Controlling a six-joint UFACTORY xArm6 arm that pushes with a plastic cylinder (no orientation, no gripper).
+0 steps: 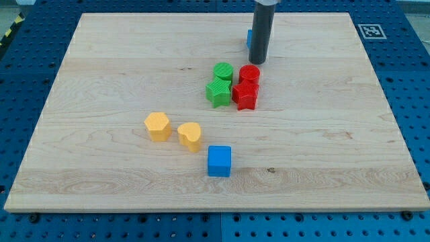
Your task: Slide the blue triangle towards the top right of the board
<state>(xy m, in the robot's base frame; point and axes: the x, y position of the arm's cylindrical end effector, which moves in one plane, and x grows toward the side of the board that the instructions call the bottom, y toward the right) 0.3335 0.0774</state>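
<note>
The blue triangle [248, 37] shows only as a small blue sliver at the view's top centre, mostly hidden behind my dark rod. My tip [258, 62] rests on the board just in front of it, at the triangle's lower right side, apparently touching or very near it. A red cylinder [249, 74] sits just below my tip.
A green cylinder [223, 70], green star [218, 91] and red star [245, 95] cluster with the red cylinder at mid-board. A yellow hexagon [158, 126] and a yellow heart-like block [190, 136] lie lower left, and a blue cube [219, 160] at lower centre. The wooden board [349, 134] lies on a blue pegboard.
</note>
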